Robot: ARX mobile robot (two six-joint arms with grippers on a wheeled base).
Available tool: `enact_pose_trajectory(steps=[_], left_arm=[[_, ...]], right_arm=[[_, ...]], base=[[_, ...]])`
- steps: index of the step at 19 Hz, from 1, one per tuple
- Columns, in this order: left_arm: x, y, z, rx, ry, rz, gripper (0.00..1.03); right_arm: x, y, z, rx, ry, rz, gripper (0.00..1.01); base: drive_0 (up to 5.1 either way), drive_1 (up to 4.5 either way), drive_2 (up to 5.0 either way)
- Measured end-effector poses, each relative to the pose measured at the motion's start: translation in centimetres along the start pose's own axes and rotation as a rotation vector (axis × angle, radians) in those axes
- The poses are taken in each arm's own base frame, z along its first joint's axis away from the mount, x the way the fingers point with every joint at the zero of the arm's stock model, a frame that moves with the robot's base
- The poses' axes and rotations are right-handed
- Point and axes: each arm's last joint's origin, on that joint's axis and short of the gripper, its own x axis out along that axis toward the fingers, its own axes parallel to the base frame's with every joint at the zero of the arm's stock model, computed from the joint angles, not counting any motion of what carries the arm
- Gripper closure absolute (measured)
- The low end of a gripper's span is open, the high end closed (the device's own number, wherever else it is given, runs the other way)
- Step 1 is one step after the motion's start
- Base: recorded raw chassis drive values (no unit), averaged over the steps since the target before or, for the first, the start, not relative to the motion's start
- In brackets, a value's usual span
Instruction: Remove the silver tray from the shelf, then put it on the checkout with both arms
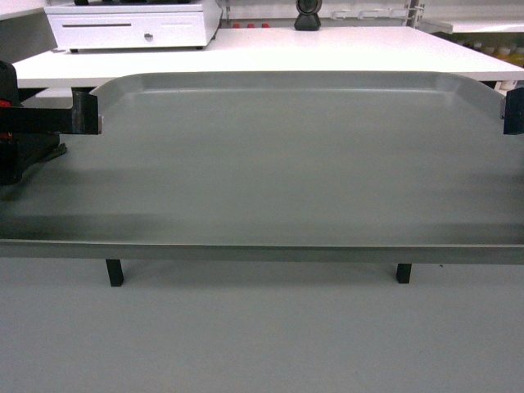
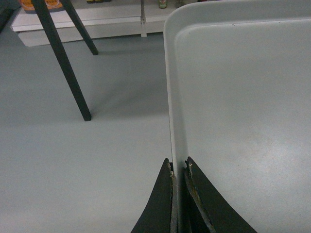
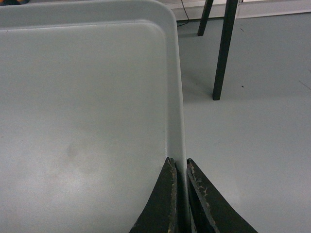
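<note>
Silver tray point(image 1: 270, 164) held aloft — both rims clamped, checkout point(image 1: 270, 51) beyond, cash drawer point(image 1: 131, 26) atop

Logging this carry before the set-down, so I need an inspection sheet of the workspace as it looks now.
Surface: white checkout ahead, beyond the tray's far rim.
Job's things: silver tray held level above the floor, nothing on it.
Clutter: white cash drawer and black device on the checkout.
Grippers: left end effector and right end effector each clamp a side rim.
Cables: one thin cable by the far wall.
Surroundings: grey floor, black table legs.
</note>
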Motion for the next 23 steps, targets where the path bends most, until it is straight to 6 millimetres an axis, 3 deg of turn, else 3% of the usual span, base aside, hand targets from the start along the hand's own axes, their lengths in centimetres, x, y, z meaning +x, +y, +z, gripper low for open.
enact_pose_trajectory(steps=[8, 23], left_arm=[[0.00, 0.00, 0.01, 0.000, -0.001, 0.000, 0.99], [-0.06, 0.01, 0.05, -0.001, -0.003, 0.000, 0.99]], right_arm=[[0.00, 0.00, 0.00, 0.000, 0.000, 0.000, 0.98], [-0.10, -0.01, 0.07, 0.001, -0.005, 0.001, 0.98]], base=[[0.0, 0.00, 0.0], [0.0, 4.31, -4.3]])
